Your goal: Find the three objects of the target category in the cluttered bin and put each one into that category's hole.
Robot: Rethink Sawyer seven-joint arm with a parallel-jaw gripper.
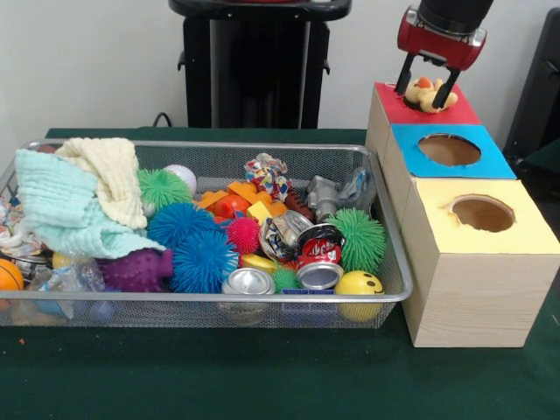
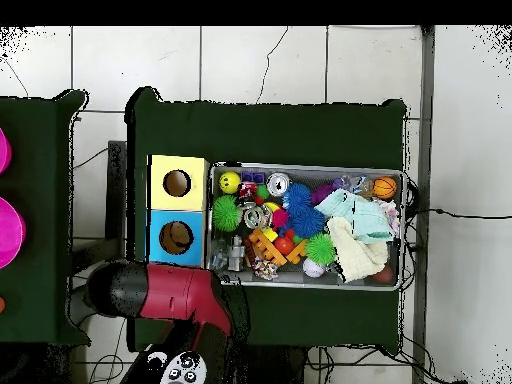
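Open, with a small yellow toy (image 1: 426, 94) loose between its two black fingers, the gripper (image 1: 426, 86) sits right over the red-topped box (image 1: 392, 108). The toy has an orange bit on top and touches the red top. Next in the row, nearer the camera, is the blue-topped box (image 1: 490, 163) with a round hole, and after that the yellow-topped box (image 1: 525, 236) with its own hole. Off to the side, well apart from the gripper, the bin (image 1: 395, 284) stands on the green desk (image 1: 262, 376), just beside the boxes. It is full of spiky balls, crushed cans, cloths and a smiley ball (image 1: 359, 283).
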